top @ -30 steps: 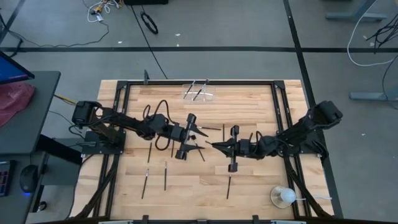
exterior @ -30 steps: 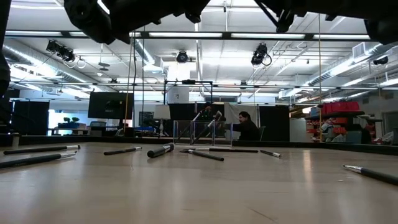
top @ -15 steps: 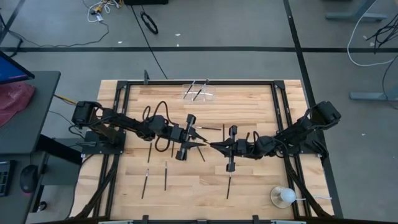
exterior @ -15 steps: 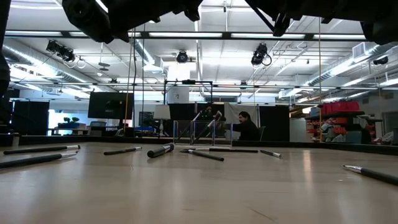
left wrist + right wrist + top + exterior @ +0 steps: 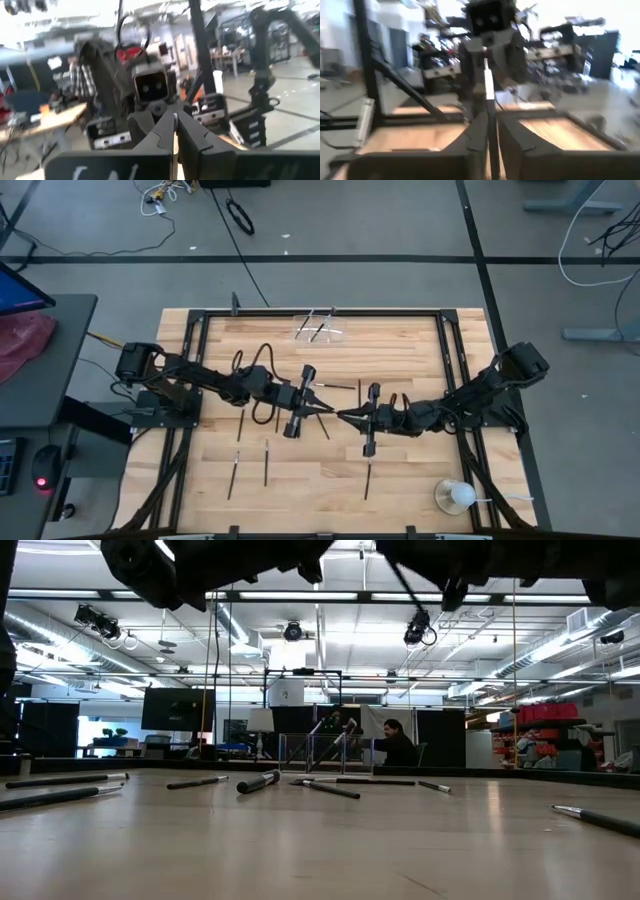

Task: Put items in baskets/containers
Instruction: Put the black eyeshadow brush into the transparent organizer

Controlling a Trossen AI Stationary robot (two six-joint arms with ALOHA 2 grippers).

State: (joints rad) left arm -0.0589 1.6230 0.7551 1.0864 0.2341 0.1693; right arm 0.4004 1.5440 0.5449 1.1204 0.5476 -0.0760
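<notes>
**Both grippers met over mid-table, fingers on one brush**

The left gripper (image 5: 322, 410) and right gripper (image 5: 345, 416) faced each other tip to tip, a brush held between them. Brushes (image 5: 267, 461) lay scattered on the table (image 5: 400, 340); two stood in the clear holder (image 5: 320, 328) at the far edge. Next, the right gripper likely needed to let go so the left could take over the brush.

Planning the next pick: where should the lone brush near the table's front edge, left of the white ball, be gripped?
Mid-handle, from straight above. The brush lies flat on the table, running front to back with bare wood on both sides, so the tool should probably close across the thin handle from left and right. The right tool hangs nearest.
</notes>
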